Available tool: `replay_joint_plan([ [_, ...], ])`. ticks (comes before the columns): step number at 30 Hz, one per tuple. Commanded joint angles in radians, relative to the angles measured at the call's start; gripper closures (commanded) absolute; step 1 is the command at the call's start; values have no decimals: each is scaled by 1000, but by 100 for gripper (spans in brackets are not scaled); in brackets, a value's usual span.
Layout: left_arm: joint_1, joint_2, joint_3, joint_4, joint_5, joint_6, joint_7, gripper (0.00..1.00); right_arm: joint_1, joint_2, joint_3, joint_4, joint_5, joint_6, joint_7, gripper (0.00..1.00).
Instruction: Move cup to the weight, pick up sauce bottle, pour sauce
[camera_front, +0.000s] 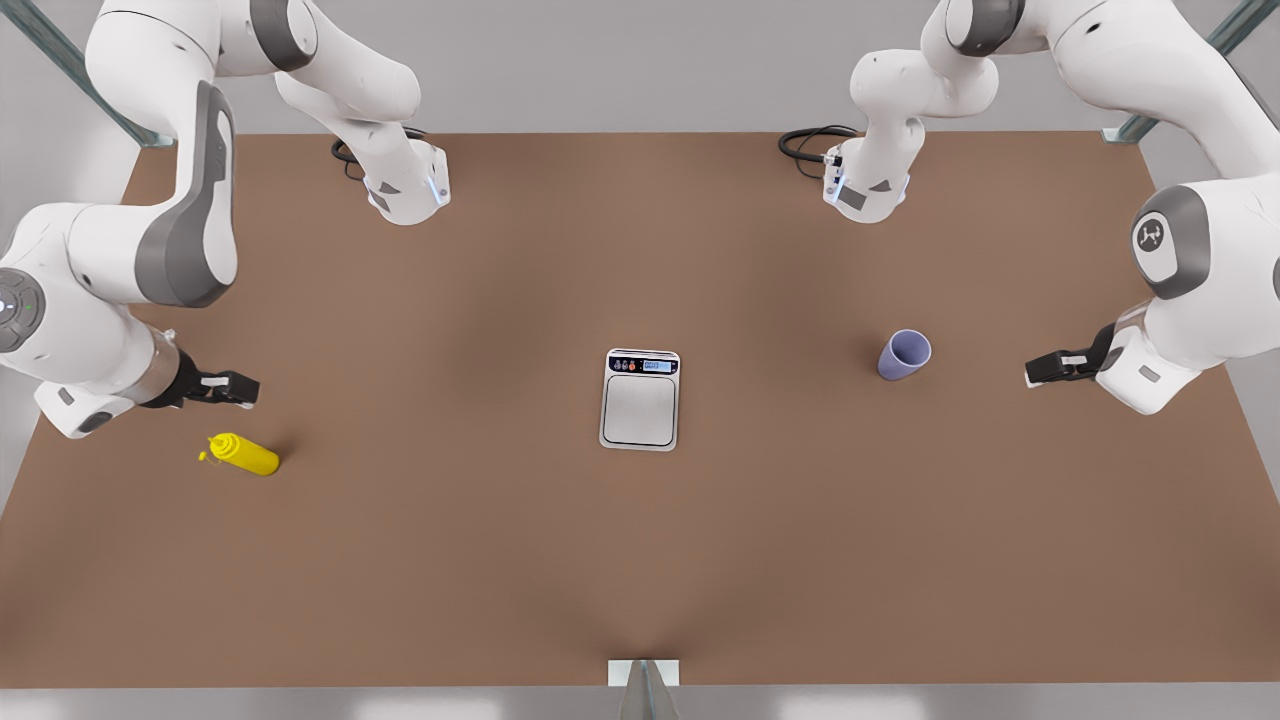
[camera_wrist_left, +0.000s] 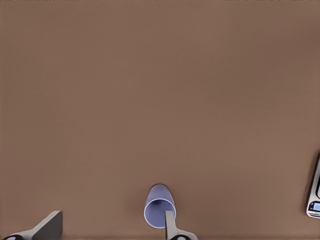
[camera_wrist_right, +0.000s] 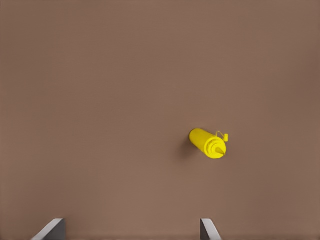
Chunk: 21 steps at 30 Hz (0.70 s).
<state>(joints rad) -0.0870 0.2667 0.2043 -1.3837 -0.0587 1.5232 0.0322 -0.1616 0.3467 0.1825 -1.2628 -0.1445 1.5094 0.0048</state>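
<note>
On the brown bench (camera_front: 420, 560) we've got the scale (camera_front: 640, 399) mid-bench, the lavender cup (camera_front: 904, 354) standing near our left tool (camera_front: 1031, 373), and the yellow sauce bottle (camera_front: 242, 454) near our right tool (camera_front: 252, 389). Both tools are spread open, gripping nothing.

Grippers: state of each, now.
Left gripper: open, holding nothing, beside the cup.
Right gripper: open, holding nothing, above the sauce bottle.

Two glossy white arms (camera_front: 130, 250) with grey joint bands and looped black cables — each ending in a black pincer (camera_front: 1040, 372).
</note>
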Motion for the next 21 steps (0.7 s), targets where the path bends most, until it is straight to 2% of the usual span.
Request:
replay_joint_plan([
  [1, 0, 0, 0, 0, 0, 0, 0, 0, -1, 0, 0, -1, -1, 0, 0, 0],
  [3, -14, 2, 0, -17, 0, -2, 0, 0, 8, 1, 2, -1, 5, -2, -15, 0],
  [5, -69, -32, 0, -178, 65, 11, 0, 0, -4, 3, 17, 2, 13, -5, -228, 0],
  [6, -82, -90, 0, -308, 63, 89, -2, 0, -67, 3, 6, 80, 109, -11, -478, 0],
  [7, -85, -129, -2, -403, 63, 156, -2, 0, -139, 3, 12, 88, 152, -52, -581, 0],
  [9, -85, -138, 0, -518, 60, 285, -2, 0, -271, 3, 11, 92, 264, -63, -912, 0],
  [12, -77, -172, 6, -678, 59, 485, -2, 0, -483, 11, 8, 91, 543, -81, -1404, 0],
  [15, -76, -215, 32, -807, 57, 600, -2, 0, -648, 196, 8, 86, 786, -163, -1729, 0],
  [18, -74, -199, 32, -825, 40, 604, -2, 0, -756, 383, 8, 83, 873, -204, -1945, 0],
  [21, -74, -201, 32, -854, 40, 606, -2, 0, -822, 460, 8, 89, 898, -204, -2033, 0],
])
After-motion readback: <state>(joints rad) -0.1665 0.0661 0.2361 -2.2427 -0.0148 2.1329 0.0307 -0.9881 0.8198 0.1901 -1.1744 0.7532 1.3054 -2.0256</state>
